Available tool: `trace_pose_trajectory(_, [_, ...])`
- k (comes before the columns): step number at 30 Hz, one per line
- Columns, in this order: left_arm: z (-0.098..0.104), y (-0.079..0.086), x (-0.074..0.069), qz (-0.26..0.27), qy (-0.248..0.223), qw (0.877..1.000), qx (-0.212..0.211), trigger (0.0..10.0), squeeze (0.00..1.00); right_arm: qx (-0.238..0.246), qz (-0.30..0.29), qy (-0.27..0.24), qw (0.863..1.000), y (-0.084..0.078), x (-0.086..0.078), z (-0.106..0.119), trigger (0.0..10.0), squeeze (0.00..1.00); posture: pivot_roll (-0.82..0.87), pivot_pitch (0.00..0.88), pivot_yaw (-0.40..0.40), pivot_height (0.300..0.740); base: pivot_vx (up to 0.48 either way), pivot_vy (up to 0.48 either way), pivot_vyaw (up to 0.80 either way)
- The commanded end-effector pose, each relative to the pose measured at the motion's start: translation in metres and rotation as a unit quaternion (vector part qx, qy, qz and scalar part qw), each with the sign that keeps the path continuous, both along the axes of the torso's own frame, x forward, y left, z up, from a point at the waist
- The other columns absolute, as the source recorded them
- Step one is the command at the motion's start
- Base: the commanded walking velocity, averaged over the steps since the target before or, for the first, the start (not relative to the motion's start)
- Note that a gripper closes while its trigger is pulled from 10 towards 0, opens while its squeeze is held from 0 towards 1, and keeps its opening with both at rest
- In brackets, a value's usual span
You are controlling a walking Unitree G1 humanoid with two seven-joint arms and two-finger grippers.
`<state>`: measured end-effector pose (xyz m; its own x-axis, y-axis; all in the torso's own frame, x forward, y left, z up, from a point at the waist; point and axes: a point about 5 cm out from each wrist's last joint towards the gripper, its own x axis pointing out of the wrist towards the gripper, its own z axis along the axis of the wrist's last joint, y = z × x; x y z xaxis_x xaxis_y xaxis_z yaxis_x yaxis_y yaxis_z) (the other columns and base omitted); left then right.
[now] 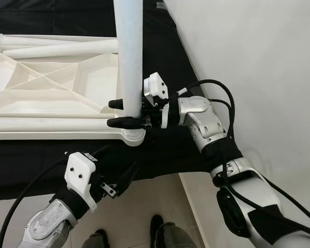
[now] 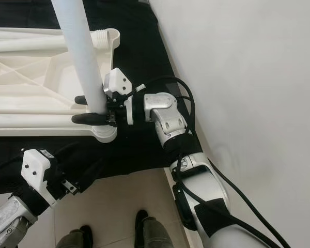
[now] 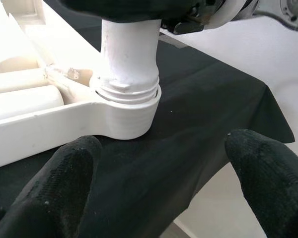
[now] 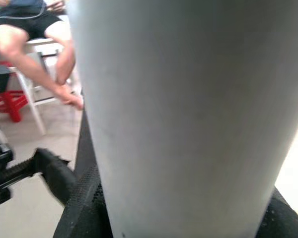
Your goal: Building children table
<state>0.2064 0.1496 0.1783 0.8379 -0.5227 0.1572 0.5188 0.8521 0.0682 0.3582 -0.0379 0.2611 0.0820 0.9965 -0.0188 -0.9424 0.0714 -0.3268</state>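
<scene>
A white plastic tabletop (image 1: 41, 88) lies upside down on a black cloth (image 1: 165, 150). One white table leg (image 1: 129, 51) stands upright in the near right corner socket (image 1: 133, 136); its threads show just above the socket rim (image 3: 126, 91). My right gripper (image 1: 112, 113) is shut on this leg low down, one black finger on each side. Over the cloth's front edge, my left gripper (image 3: 159, 183) is open, pointing at the socket from a short way off and touching nothing. Three more loose legs (image 1: 57, 49) lie across the tabletop's underside.
A white wall (image 1: 258, 51) rises close on the right. Pale floor tiles (image 1: 155, 196) and a person's feet (image 1: 155, 225) are below the cloth's edge. In the right wrist view a person (image 4: 35, 34) sits beyond, beside a red stool (image 4: 7, 101).
</scene>
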Motion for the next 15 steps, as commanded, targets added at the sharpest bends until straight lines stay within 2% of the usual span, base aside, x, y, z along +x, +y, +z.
trace_pose_trajectory(1, [-0.004,-0.002,-0.004,-0.004,0.013,1.0,-0.001,10.0,0.0,0.013,-0.103,0.045,0.994,-0.005,0.006,-0.025,0.0,0.0,0.11,0.322,-0.124,0.74,0.0,0.0,0.0])
trace_pose_trajectory(2, [-0.004,-0.002,-0.004,-0.004,0.013,1.0,-0.001,10.0,0.0,0.013,-0.103,0.045,0.994,-0.005,0.006,-0.025,0.0,0.0,0.11,0.322,-0.124,0.74,0.0,0.0,0.0])
trace_pose_trajectory(3, [-0.004,-0.002,-0.004,-0.005,0.012,1.0,0.0,10.0,0.0,0.02,-0.172,0.061,0.983,-0.009,0.008,-0.035,0.0,0.0,0.12,0.324,-0.128,0.74,0.0,0.0,0.0])
trace_pose_trajectory(4, [-0.004,-0.002,-0.004,-0.005,0.012,1.0,0.0,10.0,0.0,0.02,-0.172,0.061,0.983,-0.009,0.008,-0.035,0.0,0.0,0.12,0.324,-0.128,0.74,0.0,0.0,0.0])
trace_pose_trajectory(5, [-0.003,-0.001,-0.004,-0.005,0.012,1.0,-0.001,10.0,0.0,0.033,-0.298,0.076,0.951,-0.014,0.01,-0.051,0.0,0.0,0.11,0.329,-0.123,0.74,0.0,0.0,0.0])
trace_pose_trajectory(6, [-0.003,-0.001,-0.004,-0.005,0.012,1.0,-0.001,10.0,0.0,0.033,-0.298,0.076,0.951,-0.014,0.01,-0.051,0.0,0.0,0.11,0.329,-0.123,0.74,0.0,0.0,0.0])
trace_pose_trajectory(7, [-0.002,-0.001,-0.003,-0.005,0.011,1.0,-0.002,10.0,0.0,0.057,-0.403,0.134,0.903,-0.011,-0.025,-0.084,0.0,0.0,0.1,0.339,-0.115,0.74,0.0,0.0,0.0])
trace_pose_trajectory(8, [-0.002,-0.001,-0.003,-0.005,0.011,1.0,-0.002,10.0,0.0,0.057,-0.403,0.134,0.903,-0.011,-0.025,-0.084,0.0,0.0,0.1,0.339,-0.115,0.74,0.0,0.0,0.0])
trace_pose_trajectory(9, [-0.003,-0.001,-0.003,-0.005,0.012,1.0,-0.002,10.0,0.0,0.061,-0.414,0.141,0.897,-0.008,-0.039,-0.088,0.0,0.0,0.08,0.331,-0.111,0.74,0.0,0.0,0.0])
trace_pose_trajectory(10, [-0.004,-0.002,-0.002,-0.006,0.013,1.0,-0.004,10.0,0.0,0.061,-0.405,0.14,0.902,-0.004,-0.044,-0.088,0.0,0.0,0.08,0.325,-0.11,0.74,0.0,0.0,0.0])
trace_pose_trajectory(12, [-0.005,-0.003,-0.002,-0.009,0.014,1.0,-0.005,10.0,0.0,0.057,-0.398,0.128,0.906,-0.001,-0.042,-0.086,0.0,0.0,0.08,0.325,-0.112,0.74,0.0,0.0,0.0])
trace_pose_trajectory(15, [-0.004,-0.007,0.001,-0.013,0.01,1.0,-0.007,10.0,0.0,0.049,-0.38,0.114,0.917,0.004,-0.029,-0.081,0.0,0.0,0.09,0.316,-0.119,0.74,0.0,0.0,0.0])
